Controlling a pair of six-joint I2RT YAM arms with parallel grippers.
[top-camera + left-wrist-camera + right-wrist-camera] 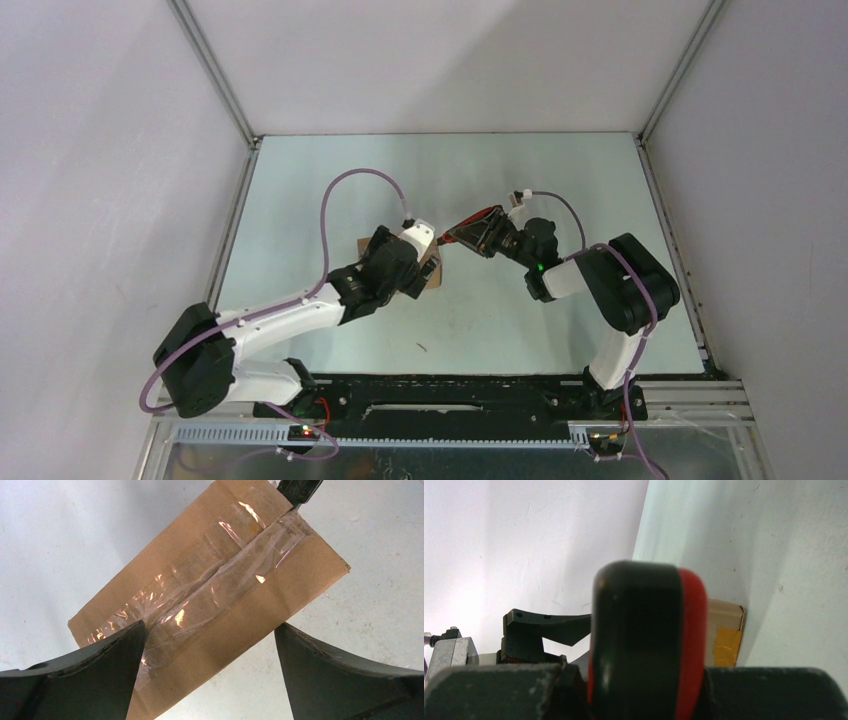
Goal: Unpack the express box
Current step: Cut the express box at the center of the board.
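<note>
Express box on the table

We are seeing it beneath the wide-open left gripper. That wrist view alone is showing the knife tip meeting the taped seam; the right wrist view is showing the right gripper clamping the red-and-black knife.

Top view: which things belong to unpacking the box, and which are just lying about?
In the job: taped box; knife in the right end effector; open left end effector over the box.
Lying about: small dark scrap on the table.
</note>
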